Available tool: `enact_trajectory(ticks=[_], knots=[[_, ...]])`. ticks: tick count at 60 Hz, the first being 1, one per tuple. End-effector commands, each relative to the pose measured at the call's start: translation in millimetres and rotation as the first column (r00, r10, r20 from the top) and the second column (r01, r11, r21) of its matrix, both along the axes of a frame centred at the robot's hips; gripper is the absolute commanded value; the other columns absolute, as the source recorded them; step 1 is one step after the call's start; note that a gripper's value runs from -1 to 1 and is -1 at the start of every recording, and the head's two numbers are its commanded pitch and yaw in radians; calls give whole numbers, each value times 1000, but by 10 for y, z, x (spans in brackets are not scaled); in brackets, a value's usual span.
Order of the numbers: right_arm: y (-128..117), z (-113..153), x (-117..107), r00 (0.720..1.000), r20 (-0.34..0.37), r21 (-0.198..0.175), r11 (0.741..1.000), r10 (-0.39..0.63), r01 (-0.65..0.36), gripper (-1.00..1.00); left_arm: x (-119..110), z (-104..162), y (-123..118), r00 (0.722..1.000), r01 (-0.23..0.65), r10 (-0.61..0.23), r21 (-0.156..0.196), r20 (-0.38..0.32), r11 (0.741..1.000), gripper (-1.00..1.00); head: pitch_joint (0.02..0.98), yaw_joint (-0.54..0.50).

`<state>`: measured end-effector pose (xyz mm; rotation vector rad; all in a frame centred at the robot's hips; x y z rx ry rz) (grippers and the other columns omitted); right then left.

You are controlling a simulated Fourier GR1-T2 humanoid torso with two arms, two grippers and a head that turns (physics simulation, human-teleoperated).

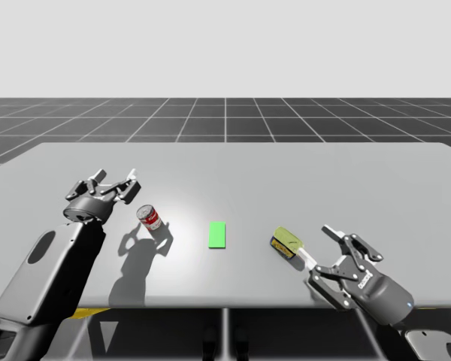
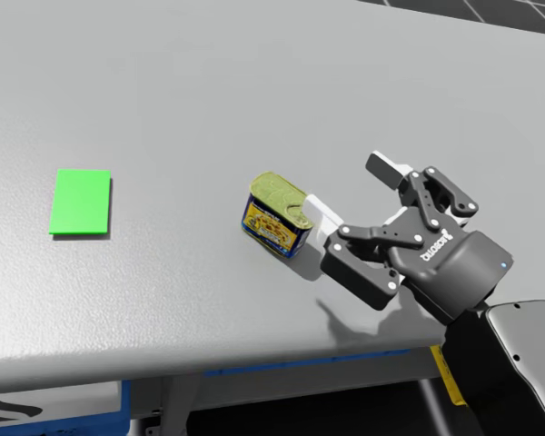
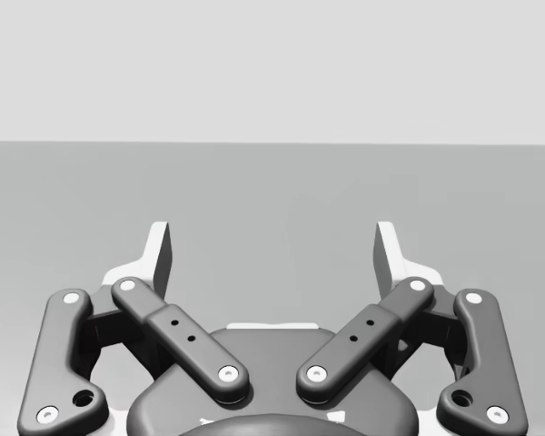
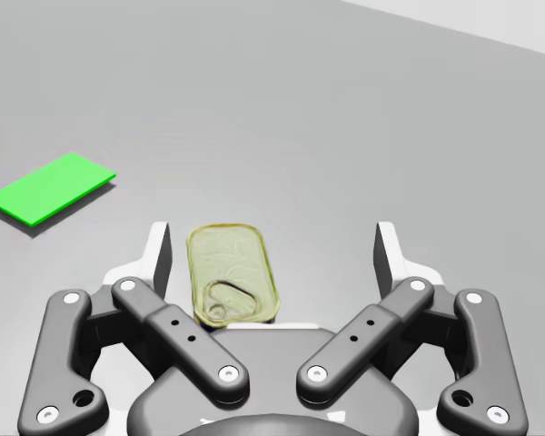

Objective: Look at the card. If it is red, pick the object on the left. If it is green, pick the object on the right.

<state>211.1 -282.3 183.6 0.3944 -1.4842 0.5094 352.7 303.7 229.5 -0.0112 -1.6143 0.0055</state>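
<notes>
One tin (image 4: pixel 232 272) near right hand's (image 4: pixel 272 245) fingers (image 4: pixel 161 259)

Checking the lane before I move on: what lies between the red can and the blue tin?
The green card alone, flat on the table, touching neither; the high view shows it.

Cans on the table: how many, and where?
2. A red round can is left of the green card; a blue rectangular can sits right of it, near the open fingers of my right gripper.

Table (image 1: pixel 286 173), perhaps-tilted red can (image 1: pixel 149 217), green card (image 1: pixel 217 235), blue tin (image 1: pixel 287 242)
</notes>
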Motion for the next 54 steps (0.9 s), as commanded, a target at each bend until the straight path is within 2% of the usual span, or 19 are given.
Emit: enact_trajectory(ticks=[1, 9, 21, 54], knots=[[34, -193, -82, 995, -76, 8, 998, 66, -65, -1000, 12, -15, -6, 1000, 2, -2, 2, -3, 1000, -1000, 930, -308], [11, -256, -69, 987, -137, 22, 996, 85, -83, -1000, 13, -14, -6, 1000, 2, -2, 2, -3, 1000, -1000, 932, -309], [16, -324, 13, 979, -183, 12, 996, 85, -84, -1000, 13, -14, -6, 1000, 2, -2, 2, -3, 1000, -1000, 933, -311], [252, -444, 302, 965, -244, -12, 994, 98, -105, -1000, 13, -14, -6, 1000, 2, -2, 2, -3, 1000, -1000, 928, -304]])
